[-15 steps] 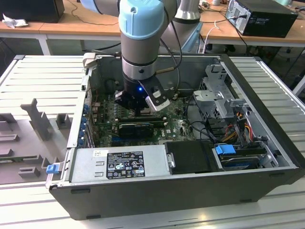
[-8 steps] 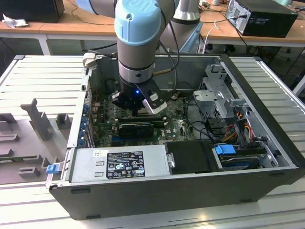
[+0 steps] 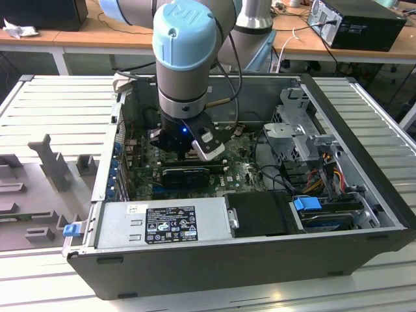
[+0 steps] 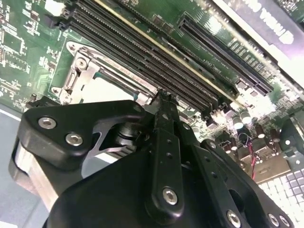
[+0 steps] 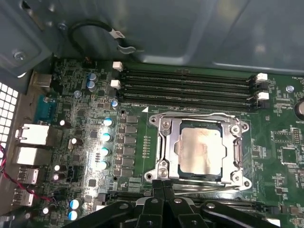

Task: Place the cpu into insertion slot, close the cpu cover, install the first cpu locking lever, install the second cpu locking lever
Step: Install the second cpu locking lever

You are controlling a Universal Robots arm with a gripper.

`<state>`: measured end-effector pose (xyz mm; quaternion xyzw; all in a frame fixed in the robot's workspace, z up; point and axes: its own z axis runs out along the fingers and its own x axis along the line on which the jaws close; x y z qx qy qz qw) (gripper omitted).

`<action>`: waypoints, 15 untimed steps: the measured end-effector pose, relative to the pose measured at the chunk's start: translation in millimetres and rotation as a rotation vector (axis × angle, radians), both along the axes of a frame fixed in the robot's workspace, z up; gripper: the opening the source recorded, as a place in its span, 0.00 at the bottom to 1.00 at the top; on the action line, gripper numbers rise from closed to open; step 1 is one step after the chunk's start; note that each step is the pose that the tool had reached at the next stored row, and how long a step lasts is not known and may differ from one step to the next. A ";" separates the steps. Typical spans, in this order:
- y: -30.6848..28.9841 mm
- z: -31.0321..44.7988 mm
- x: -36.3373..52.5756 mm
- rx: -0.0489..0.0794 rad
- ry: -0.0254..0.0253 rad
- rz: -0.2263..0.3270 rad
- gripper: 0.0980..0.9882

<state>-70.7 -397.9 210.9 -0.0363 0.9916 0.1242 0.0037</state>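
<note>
— So, what is surrounding the gripper [image 5: 163, 186] inside the computer case [image 3: 364, 130]?
— It is hanging just beside the insertion slot [image 5: 199, 151], fingers pressed together, gripping nothing. The cpu [image 5: 199, 149] is lying flat in that slot, and the cpu cover [image 5: 167, 142] is lying closed around it.
— Anything counted?
— Four memory slots [image 5: 185, 90] are running alongside the socket in the first wrist view, with a graphics card [image 3: 186, 174] showing in the exterior view.
— And the arm?
— The arm [image 3: 185, 65] is blocking the socket in the exterior view.
</note>
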 end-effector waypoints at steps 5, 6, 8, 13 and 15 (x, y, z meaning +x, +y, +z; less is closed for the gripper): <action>-3.1 -3.9 -1.3 0.021 0.0002 0.001 0.01; -3.4 -4.9 -1.5 0.023 0.0002 0.001 0.01; -4.3 -6.4 -2.3 0.033 0.0004 0.001 0.01; -5.9 -10.2 -4.1 0.067 0.0003 0.001 0.01; -6.0 -11.7 -4.4 0.075 0.0003 0.001 0.01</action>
